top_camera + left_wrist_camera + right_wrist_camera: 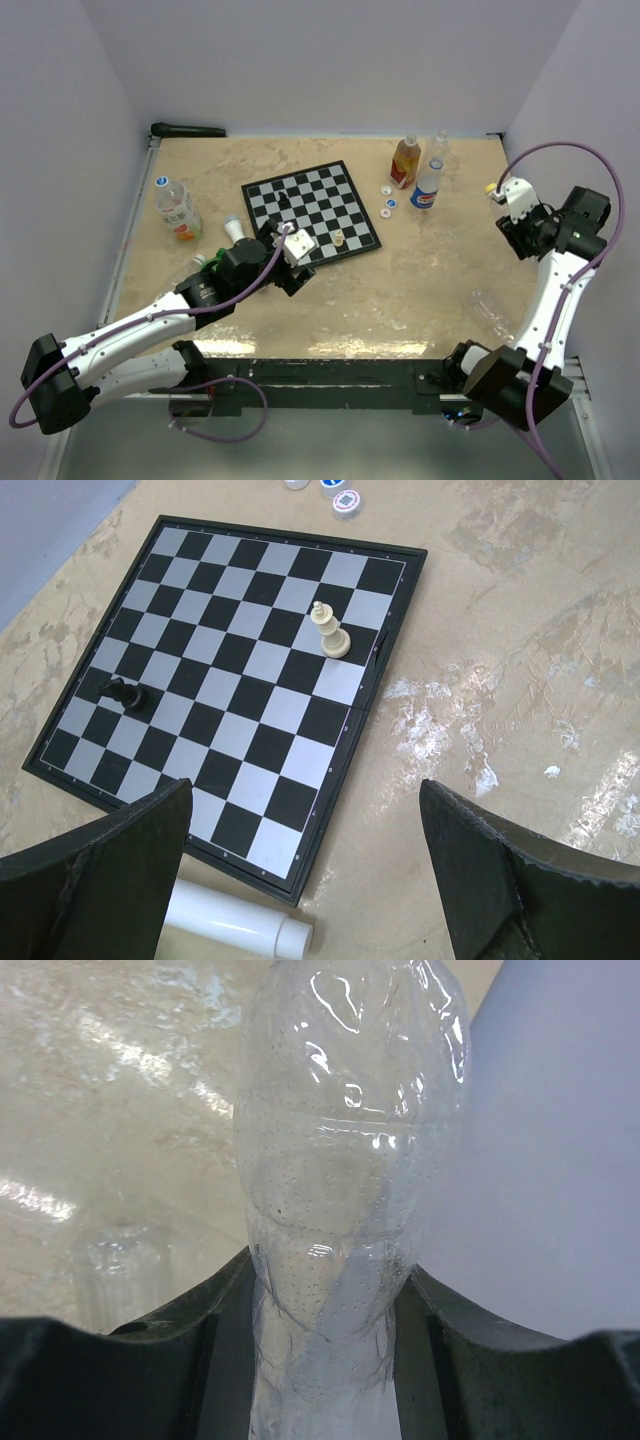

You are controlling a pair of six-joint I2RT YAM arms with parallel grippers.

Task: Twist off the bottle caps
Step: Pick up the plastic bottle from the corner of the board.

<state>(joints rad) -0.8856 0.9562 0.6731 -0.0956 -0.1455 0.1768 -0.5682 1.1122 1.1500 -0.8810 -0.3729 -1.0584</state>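
Clear plastic first: your right gripper (330, 1270) clamps a crumpled transparent bottle (345, 1140). Your left gripper (305, 790) gapes wide, empty, over the black-and-white chessboard (240, 680). Three small round loose caps (392, 203) lie just beside the board, so those look done. The blue cap (162, 182) on the orange-labelled bottle (178, 212), far left, looks still on.

Overhead and wrist views: a fixed camera above and behind the arm bases (480, 370) looks down over the whole desk (420, 290). The left wrist camera, low and tilted forward, shares its chessboard (230, 680) and bottle caps (345, 502). The right wrist camera crowds a clear bottle (350, 1160).
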